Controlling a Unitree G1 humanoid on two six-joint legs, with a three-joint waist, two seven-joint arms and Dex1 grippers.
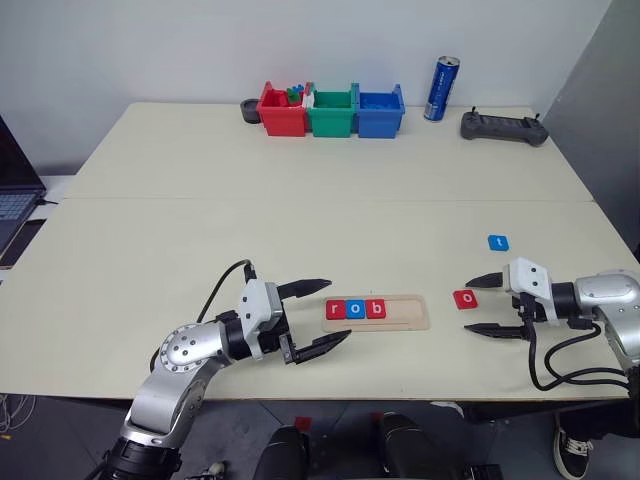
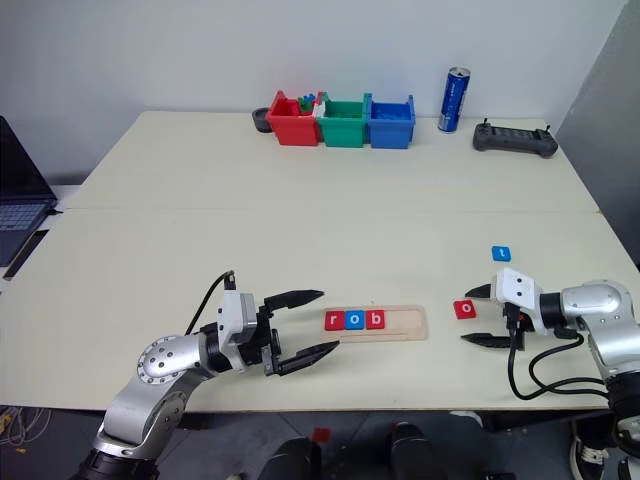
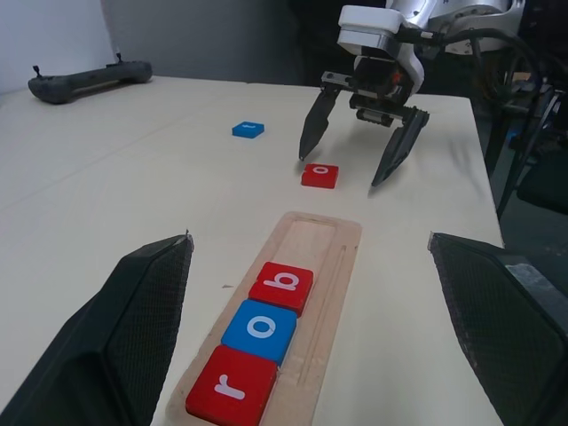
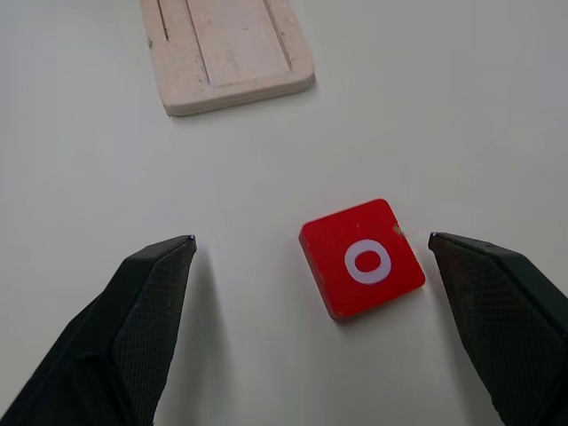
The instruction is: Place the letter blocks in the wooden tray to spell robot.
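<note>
Right gripper [image 1: 493,304] low over the table [image 1: 300,220], fingers spread wide, nothing held; it points toward the tray, tips just beside the red o tile [image 1: 466,298], which lies flat on the table near one fingertip, not touched as far as the wrist view shows. Left gripper [image 1: 322,315] also wide open and empty, level, its two fingers either side of the tray's left end, apart from it. Tray [image 1: 412,313] lies lengthwise near the front edge, between the two grippers. In its groove, side by side from the left end: red r [image 1: 334,310], blue o [image 1: 355,309], red b [image 1: 375,309], all flat and letter-up; the right part of the groove bare wood. Blue t tile [image 1: 498,242] flat on the table, beyond the red o and well apart from the tray. Far edge of table: red bin [image 1: 281,112] with small coloured pieces inside, green bin [image 1: 331,113], blue bin [image 1: 380,112] in a row, touching; a dark round object just left of the red bin, too small to tell. Blue can [image 1: 441,88] upright right of the bins; black controller [image 1: 504,127] further right. Laptop [image 1: 15,190] at the left margin
</note>
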